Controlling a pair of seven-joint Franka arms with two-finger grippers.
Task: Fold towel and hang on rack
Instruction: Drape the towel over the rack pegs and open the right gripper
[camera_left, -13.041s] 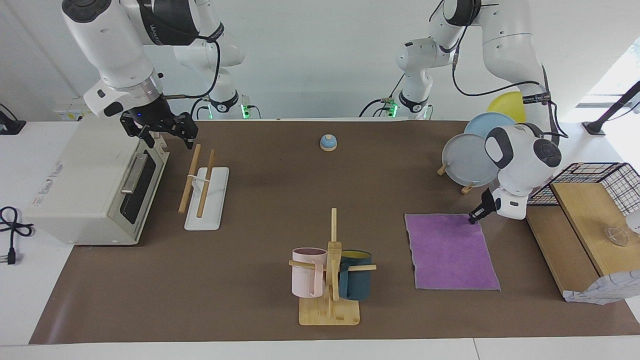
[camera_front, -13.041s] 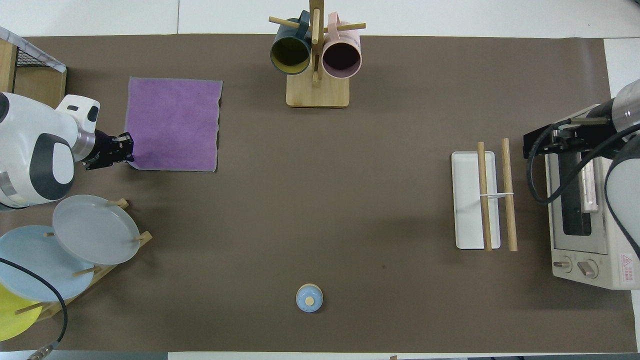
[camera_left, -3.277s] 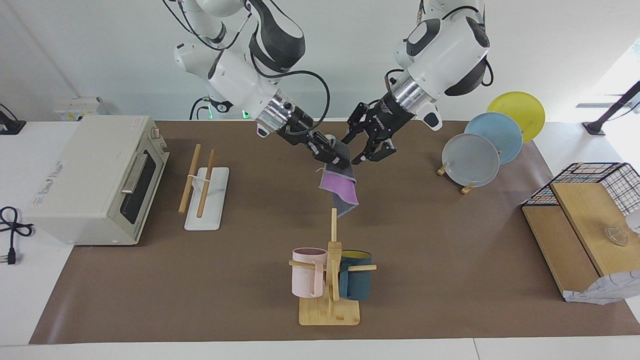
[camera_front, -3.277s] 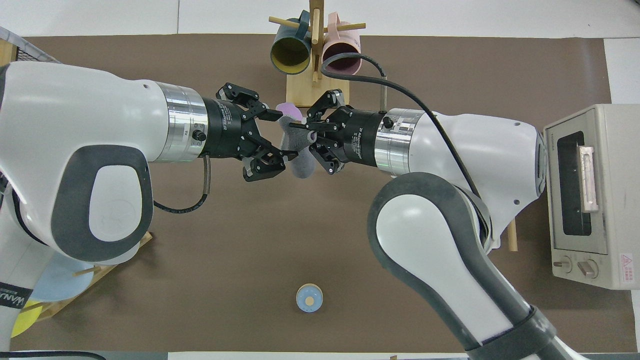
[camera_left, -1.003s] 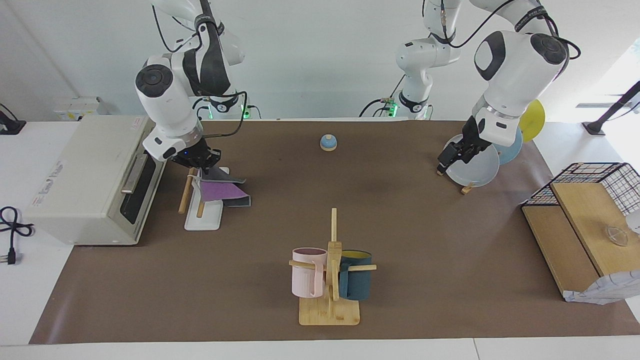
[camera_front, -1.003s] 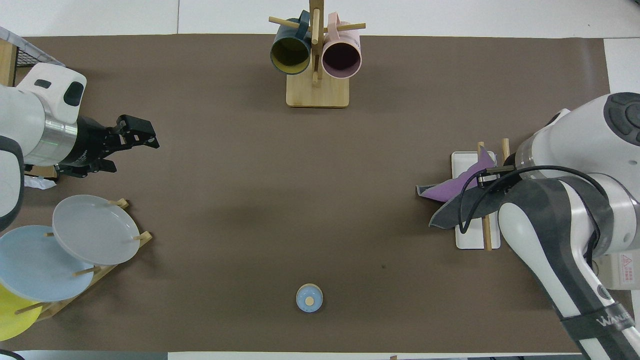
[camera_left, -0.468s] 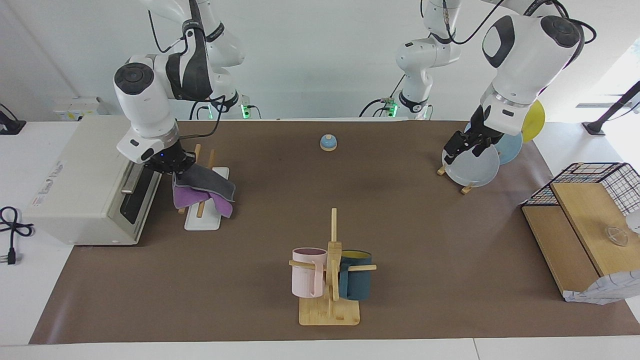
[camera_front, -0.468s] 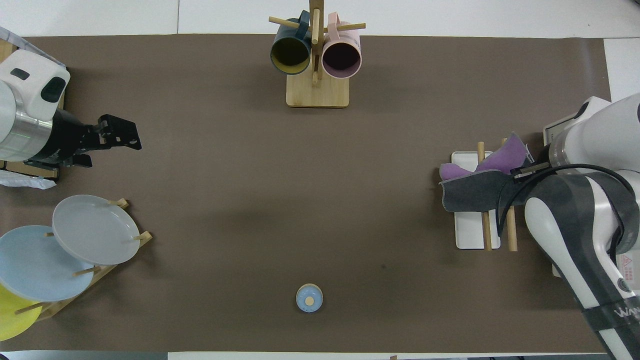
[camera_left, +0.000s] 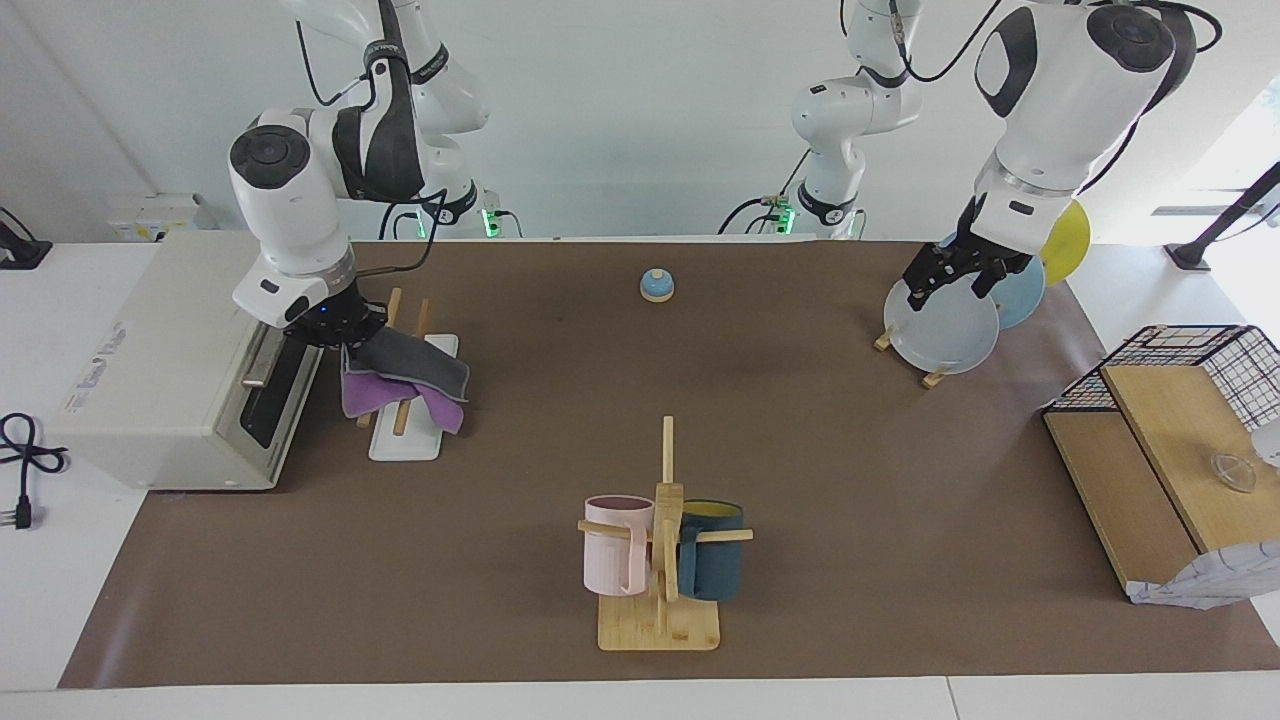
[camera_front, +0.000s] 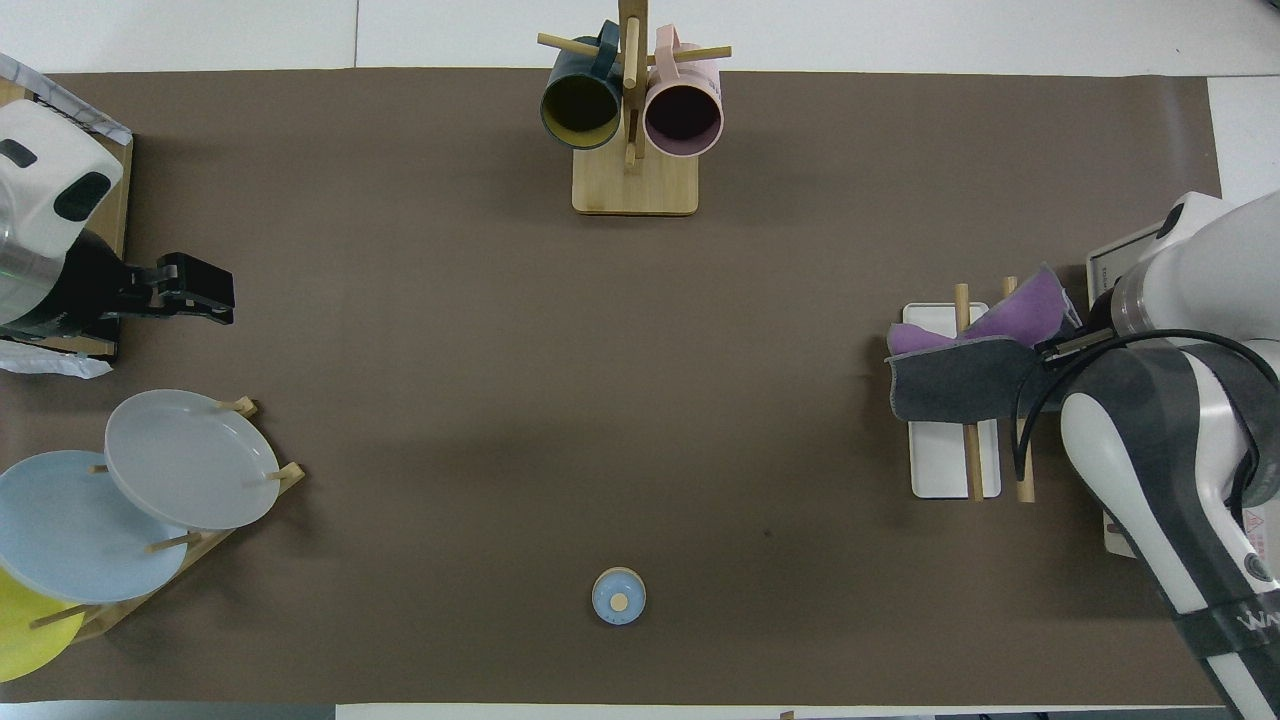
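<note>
The towel (camera_left: 405, 370) lies draped across both rods of the rack (camera_left: 408, 435), grey face up, with purple flaps hanging on both sides. It also shows in the overhead view (camera_front: 955, 385), across the rack's rods (camera_front: 968, 465). My right gripper (camera_left: 342, 335) is at the towel's edge on the oven side and is shut on it; its fingers are mostly hidden by the cloth and the arm. My left gripper (camera_left: 955, 272) is open and empty in the air beside the plate stand; it also shows in the overhead view (camera_front: 195, 290).
A toaster oven (camera_left: 170, 360) stands right beside the rack. A mug tree (camera_left: 660, 560) with two mugs stands at mid-table, farther from the robots. A small blue bell (camera_left: 656, 286) sits near the robots. Plates on a stand (camera_left: 940, 325) and a wire basket (camera_left: 1190, 365) are at the left arm's end.
My right gripper has pulled the towel across the rack toward the oven, so it now drapes over both rods. My left gripper has risen and drawn back beside the plates.
</note>
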